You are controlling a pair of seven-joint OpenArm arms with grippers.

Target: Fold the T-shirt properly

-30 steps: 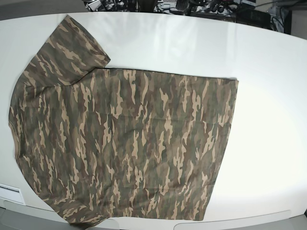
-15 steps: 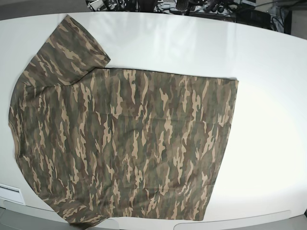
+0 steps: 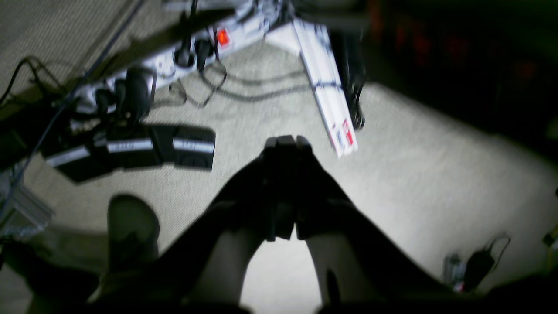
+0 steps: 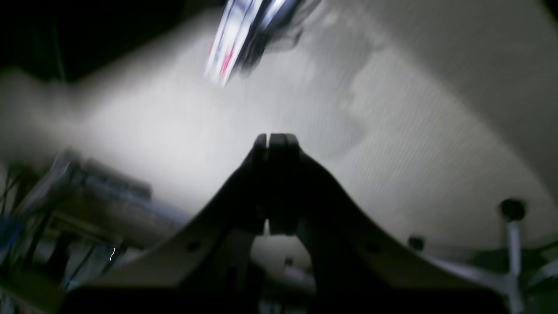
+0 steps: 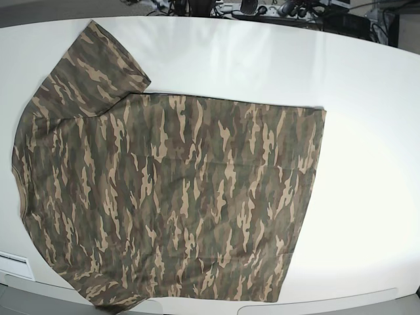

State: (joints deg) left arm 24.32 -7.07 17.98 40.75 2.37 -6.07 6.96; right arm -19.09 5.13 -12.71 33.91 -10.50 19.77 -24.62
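T-shirt (image 5: 170, 197) flat on tabletop (image 5: 367, 131), long axis left-right in base view. Your left hand (image 3: 285, 141) and right hand (image 4: 274, 138) pressed together, empty, over floor; nearer arm: cannot tell.

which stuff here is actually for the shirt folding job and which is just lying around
For the job:
T-shirt, spread flat on the white table
left gripper, shut
right gripper, shut

Lying about:
power strip and cables on the carpet
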